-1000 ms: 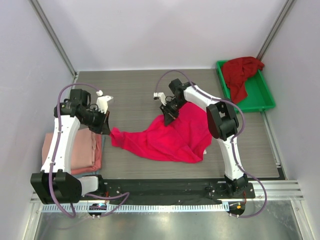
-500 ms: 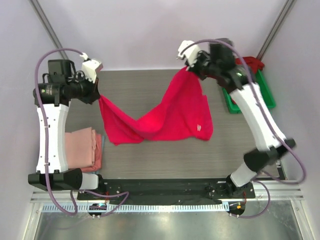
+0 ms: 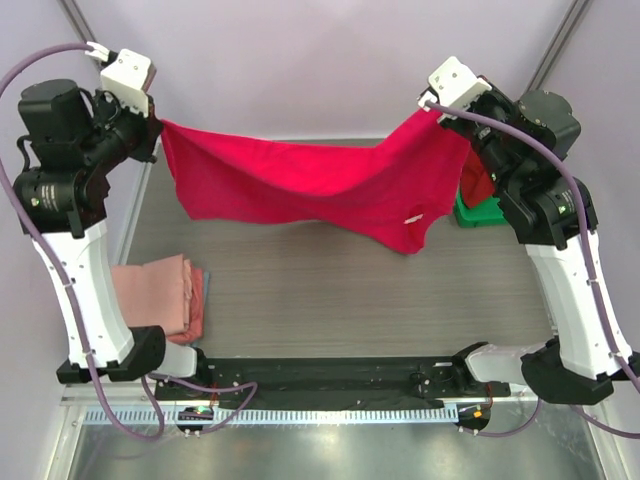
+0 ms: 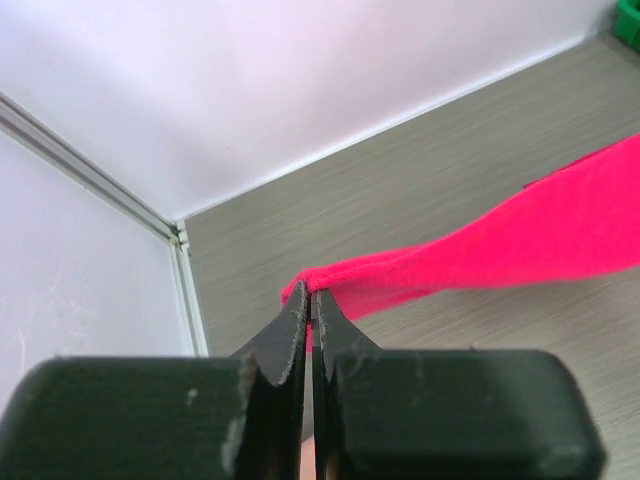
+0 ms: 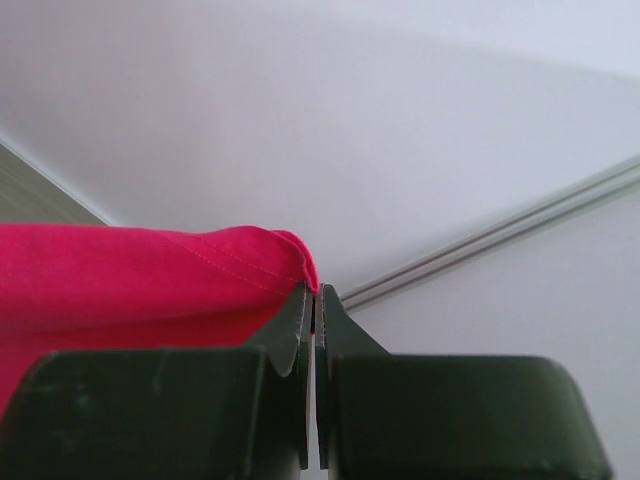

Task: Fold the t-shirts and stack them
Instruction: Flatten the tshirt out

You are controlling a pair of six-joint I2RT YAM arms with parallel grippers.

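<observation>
Item: bright pinkish-red t-shirt [image 3: 300, 190]. Soft, light, sagging cloth; hems look the surest hold. Left pincer [image 3: 157, 125] and right pincer [image 3: 436, 112] each clamped on an edge.

No writing, brand or number can be read anywhere. The small white tag [image 3: 412, 219] at about four o'clock on the pinkish-red t-shirt [image 3: 300, 185] is too small to read.

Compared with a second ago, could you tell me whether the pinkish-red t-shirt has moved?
Yes. The pinkish-red t-shirt has lifted off the table, toward its far edge, and hangs between the left gripper and right gripper.
</observation>
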